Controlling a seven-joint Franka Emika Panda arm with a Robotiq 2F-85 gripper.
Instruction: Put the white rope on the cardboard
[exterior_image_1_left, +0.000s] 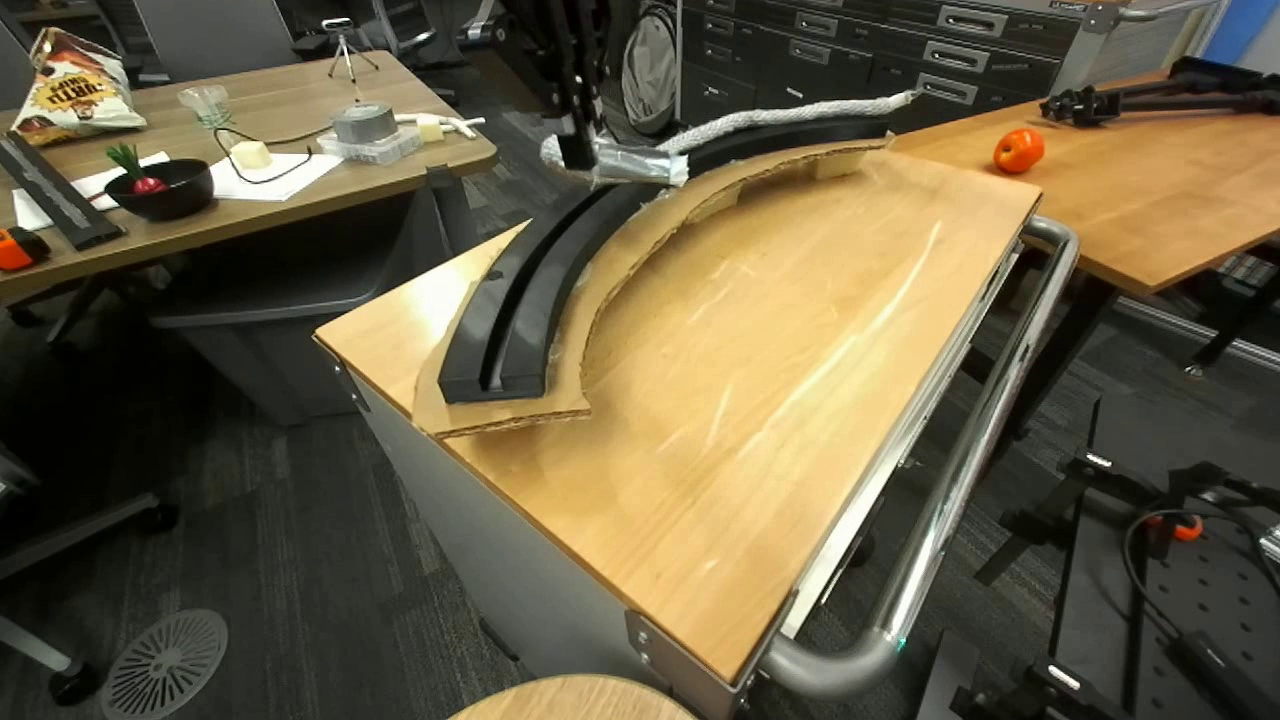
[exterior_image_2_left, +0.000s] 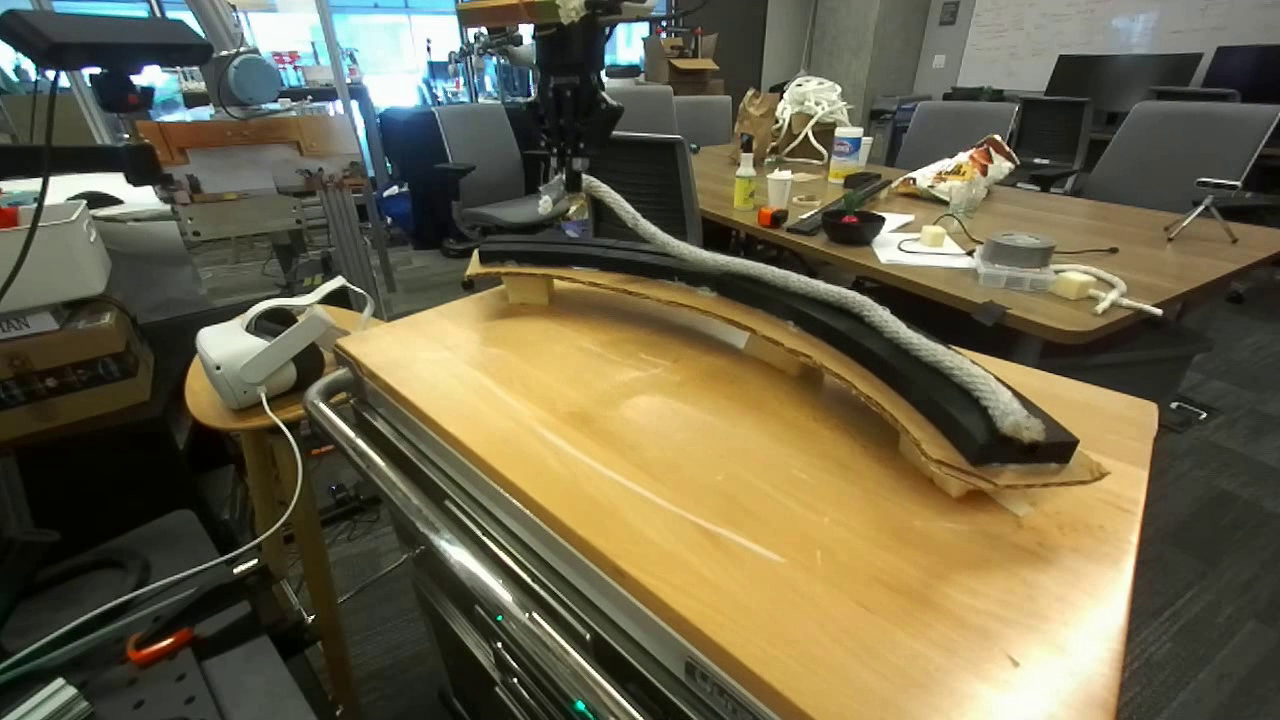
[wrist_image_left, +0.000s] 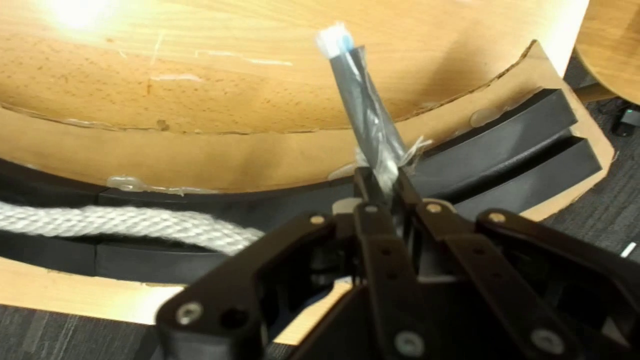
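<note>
I'm likely mid-laying: my gripper (wrist_image_left: 384, 181) pinches the white rope (exterior_image_2_left: 800, 284), whose gripped end needs lowering onto the cardboard (wrist_image_left: 270, 156) beneath me.

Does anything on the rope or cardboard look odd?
Yes. In the wrist view, loose strands protrude beside the silver wrap at the gripper, so the white rope looks frayed there. Clear blobs, perhaps glue, spot the cardboard.

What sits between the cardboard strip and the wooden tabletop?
Small tan blocks, seen in both exterior views under the inner edge of the cardboard, on the tabletop. Anything deeper underneath is hidden.
</note>
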